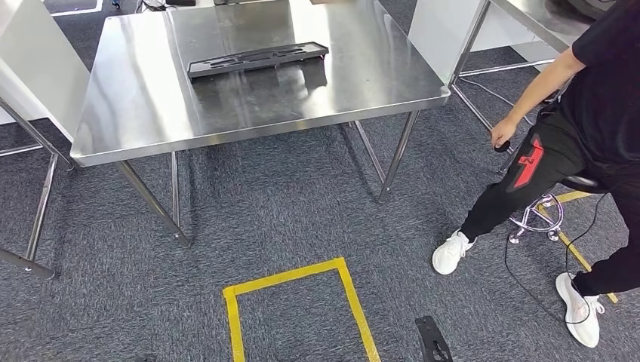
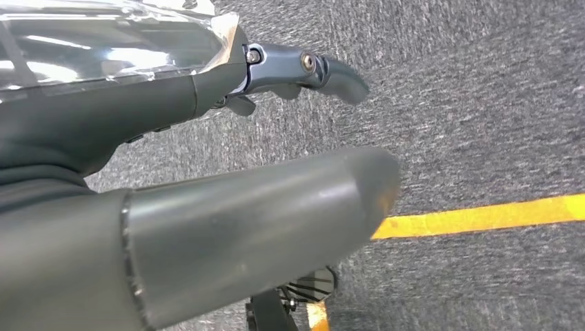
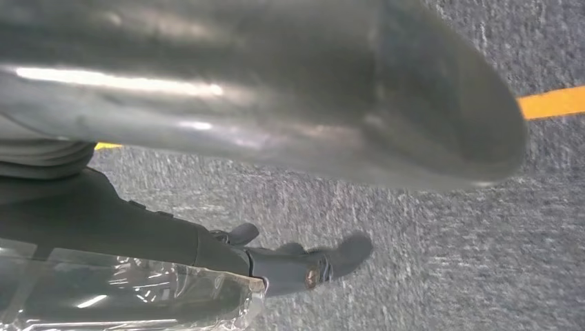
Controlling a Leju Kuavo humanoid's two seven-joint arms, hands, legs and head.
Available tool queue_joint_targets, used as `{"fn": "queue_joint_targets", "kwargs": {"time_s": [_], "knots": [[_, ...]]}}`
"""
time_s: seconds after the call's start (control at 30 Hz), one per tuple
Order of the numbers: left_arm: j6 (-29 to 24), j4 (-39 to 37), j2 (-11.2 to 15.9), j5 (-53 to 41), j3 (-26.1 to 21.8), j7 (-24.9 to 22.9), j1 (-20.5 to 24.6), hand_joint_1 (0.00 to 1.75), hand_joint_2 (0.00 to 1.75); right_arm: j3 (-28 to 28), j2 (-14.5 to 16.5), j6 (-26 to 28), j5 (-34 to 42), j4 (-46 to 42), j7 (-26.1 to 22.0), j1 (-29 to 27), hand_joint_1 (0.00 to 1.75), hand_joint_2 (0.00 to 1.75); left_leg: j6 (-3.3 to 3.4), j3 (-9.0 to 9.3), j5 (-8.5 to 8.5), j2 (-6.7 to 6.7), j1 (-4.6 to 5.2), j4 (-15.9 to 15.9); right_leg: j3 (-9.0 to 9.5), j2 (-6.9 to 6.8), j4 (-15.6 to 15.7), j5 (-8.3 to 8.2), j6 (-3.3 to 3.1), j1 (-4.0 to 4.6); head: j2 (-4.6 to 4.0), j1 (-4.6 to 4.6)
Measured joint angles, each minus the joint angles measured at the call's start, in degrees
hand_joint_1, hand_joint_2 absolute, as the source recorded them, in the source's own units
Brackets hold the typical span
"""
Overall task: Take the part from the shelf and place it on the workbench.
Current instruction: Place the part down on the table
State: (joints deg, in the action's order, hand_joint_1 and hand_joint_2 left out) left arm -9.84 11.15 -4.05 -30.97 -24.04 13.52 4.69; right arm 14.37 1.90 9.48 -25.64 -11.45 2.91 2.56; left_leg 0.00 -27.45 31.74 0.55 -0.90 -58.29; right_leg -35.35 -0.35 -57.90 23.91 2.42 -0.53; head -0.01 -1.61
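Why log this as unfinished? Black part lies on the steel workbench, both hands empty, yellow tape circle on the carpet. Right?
One error: the yellow tape forms an open-bottomed rectangle, not a circle, as the head view shows. The black part does lie on the steel workbench, and left hand and right hand hold nothing.

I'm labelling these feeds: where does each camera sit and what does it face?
Head view: high on the body, looking down at the workbench, the black part and a person.
Left wrist view: behind the left hand, facing carpet.
Right wrist view: behind the right hand, facing carpet.
Both wrist views share the yellow floor tape.
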Motion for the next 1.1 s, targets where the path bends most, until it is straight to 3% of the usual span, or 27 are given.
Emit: {"fn": "queue_joint_targets", "kwargs": {"time_s": [0.07,0.1,0.17,0.23,0.27,0.3,0.33,0.4,0.43,0.47,0.53,0.57,0.63,0.73,0.77,0.8,0.87,0.9,0.97,1.0,1.07,1.1], "knots": [[0.0,0.0,0.1,0.1,0.0,0.0,-0.2,0.00,0.00,0.0,0.2,-0.2,0.0,0.2,0.3,-0.1,0.00,0.00,1.27,-0.45,-0.29,-0.22,0.20,0.8,-0.52,0.11,-0.1,-0.57,0.80,-0.07,-0.01,-0.06],[0.0,0.0,0.1,0.2,0.0,0.0,-0.2,0.00,0.00,0.0,0.3,-0.3,0.0,0.2,0.4,-0.2,0.00,0.00,1.98,-0.84,-0.76,-0.42,0.20,0.9,-1.07,0.18,-0.9,0.01,0.92,-0.16,-0.01,-0.10],[0.0,0.0,0.2,0.2,-0.1,-0.1,-0.4,0.00,0.00,0.0,0.3,-0.4,0.0,0.3,0.5,-0.3,0.00,0.00,2.97,-1.83,-1.71,-0.88,0.14,1.1,-3.38,0.27,-6.2,3.43,0.65,-0.34,-0.01,-0.19],[0.0,0.0,0.3,0.2,-0.1,-0.1,-0.5,0.00,0.00,0.1,0.3,-0.4,0.0,0.4,0.5,-0.3,0.00,0.00,3.20,-2.95,-2.55,-1.24,0.20,1.0,-5.90,0.29,-14.1,7.45,0.53,-0.38,-0.01,-0.26],[0.0,0.0,0.3,0.2,-0.1,-0.1,-0.6,0.00,0.00,0.1,0.3,-0.4,0.0,0.4,0.6,-0.4,0.00,0.00,3.16,-3.41,-2.92,-1.52,0.23,1.0,-6.16,0.29,-16.4,8.49,0.74,-0.40,-0.01,-0.26],[0.0,0.0,0.3,0.2,-0.1,-0.1,-0.7,0.00,0.00,0.2,0.3,-0.4,0.0,0.5,0.6,-0.4,0.00,0.00,3.08,-3.77,-3.21,-1.81,0.23,1.0,-5.18,0.27,-16.2,8.63,1.12,-0.44,-0.01,-0.27],[0.0,0.0,0.3,0.2,-0.1,-0.1,-0.8,0.00,0.00,0.2,0.3,-0.4,0.0,0.5,0.6,-0.4,0.00,0.00,2.96,-3.98,-3.44,-2.15,0.22,1.0,-2.87,0.11,-13.4,7.94,1.58,-0.50,-0.01,-0.27],[0.1,0.0,0.3,0.3,-0.1,-0.1,-0.8,0.00,0.00,0.2,0.3,-0.5,-0.1,0.6,0.6,-0.2,0.00,0.00,2.60,-3.90,-3.75,-2.93,0.34,0.9,3.26,-1.47,-4.2,6.01,2.12,-0.43,-0.01,-0.28],[0.1,0.0,0.3,0.3,-0.2,-0.1,-0.9,0.00,0.00,0.2,0.2,-0.5,-0.2,0.6,0.6,-0.1,0.00,0.00,2.34,-3.84,-3.87,-3.35,0.48,0.9,5.43,-2.20,-0.6,5.34,1.91,-0.19,-0.01,-0.25],[0.1,0.0,0.4,0.3,-0.2,0.0,-0.9,0.00,0.00,0.2,0.2,-0.6,-0.3,0.6,0.6,0.0,0.00,0.00,2.06,-3.79,-3.99,-3.78,0.64,0.8,6.45,-2.69,1.3,5.05,1.50,0.08,-0.01,-0.21],[0.0,0.0,0.4,0.4,-0.2,0.0,-0.9,0.00,0.00,0.2,0.1,-0.6,-0.5,0.7,0.5,0.0,0.00,0.00,1.49,-3.87,-4.26,-4.61,0.76,0.9,6.13,-2.06,1.8,4.76,0.53,0.46,-0.01,-0.14],[0.0,0.0,0.4,0.4,-0.2,0.0,-0.9,0.00,0.00,0.3,0.0,-0.6,-0.5,0.7,0.5,-0.2,0.00,0.00,1.17,-3.97,-4.13,-4.59,0.64,0.7,5.96,-1.61,1.8,4.49,0.08,0.17,-0.01,-0.14],[-0.1,0.0,0.3,0.4,-0.2,0.0,-0.9,0.00,0.00,0.3,0.0,-0.6,-0.6,0.7,0.5,-0.2,0.00,0.00,0.62,-4.96,-2.10,-3.11,0.40,-1.6,5.71,-0.74,2.1,3.82,-1.09,-0.36,-0.01,-0.11],[-0.2,0.0,0.3,0.4,-0.3,-0.1,-1.2,0.00,0.00,0.3,0.0,-0.6,-0.8,0.7,0.6,-0.2,0.00,0.00,0.25,-9.32,3.95,-0.71,0.28,-12.1,4.95,0.57,2.1,3.08,-2.19,-0.33,-0.01,-0.02],[-0.2,0.0,0.3,0.4,-0.3,-0.1,-1.4,0.00,0.00,0.3,0.0,-0.6,-0.8,0.7,0.6,-0.2,0.00,0.00,0.19,-10.38,4.88,-0.53,0.27,-14.8,4.68,1.13,2.0,2.92,-2.25,-0.24,-0.01,-0.02],[-0.3,0.0,0.3,0.4,-0.3,-0.1,-1.5,0.00,0.00,0.3,0.0,-0.6,-0.8,0.8,0.6,-0.3,0.00,0.00,0.17,-10.51,4.67,-0.44,0.24,-15.6,4.46,1.76,1.8,2.79,-2.22,-0.19,-0.01,-0.01],[-0.6,0.0,0.3,0.4,-0.4,-0.3,-1.6,0.00,0.00,0.3,0.1,-0.6,-0.9,0.8,0.6,-0.4,0.00,0.00,0.24,-7.59,1.42,0.03,0.06,-10.7,4.20,3.10,1.4,2.64,-2.05,-0.20,-0.01,-0.01],[-0.7,0.0,0.3,0.4,-0.5,-0.4,-1.6,0.00,0.00,0.3,0.1,-0.6,-0.9,0.8,0.6,-0.4,0.00,0.00,0.31,-5.48,-0.20,1.32,-0.15,-6.8,4.01,3.72,1.1,2.62,-1.97,-0.20,-0.01,-0.03],[-0.9,-0.1,0.3,0.5,-0.7,-0.6,-1.7,0.00,0.00,0.3,0.2,-0.6,-1.2,0.8,0.7,-0.1,0.00,0.00,0.42,-2.94,-1.70,3.81,-0.45,-1.4,3.17,4.89,0.4,2.50,-1.52,0.07,-0.01,-0.11],[-1.0,-0.1,0.3,0.6,-0.8,-0.7,-1.7,0.00,0.00,0.3,0.2,-0.5,-1.4,0.8,0.7,-0.1,0.00,0.00,0.56,-2.74,-1.66,4.50,-0.41,-0.6,2.62,5.50,0.1,2.30,-1.11,0.09,-0.01,-0.12],[-1.2,-0.1,0.2,0.8,-1.0,-0.8,-1.8,0.00,0.00,0.3,0.2,-0.5,-1.8,0.8,0.8,-0.2,0.00,0.00,1.21,-3.01,-2.04,3.38,-0.23,-0.2,1.63,6.62,0.1,1.76,-0.10,-0.02,-0.01,-0.12],[-1.2,-0.1,0.1,0.9,-1.1,-0.8,-1.7,0.00,0.00,0.3,0.3,-0.5,-1.9,0.9,0.9,-0.3,0.00,0.00,1.68,-3.07,-2.36,2.67,-0.24,0.0,1.10,6.24,-0.2,1.86,0.22,-0.04,-0.01,-0.10]]}}
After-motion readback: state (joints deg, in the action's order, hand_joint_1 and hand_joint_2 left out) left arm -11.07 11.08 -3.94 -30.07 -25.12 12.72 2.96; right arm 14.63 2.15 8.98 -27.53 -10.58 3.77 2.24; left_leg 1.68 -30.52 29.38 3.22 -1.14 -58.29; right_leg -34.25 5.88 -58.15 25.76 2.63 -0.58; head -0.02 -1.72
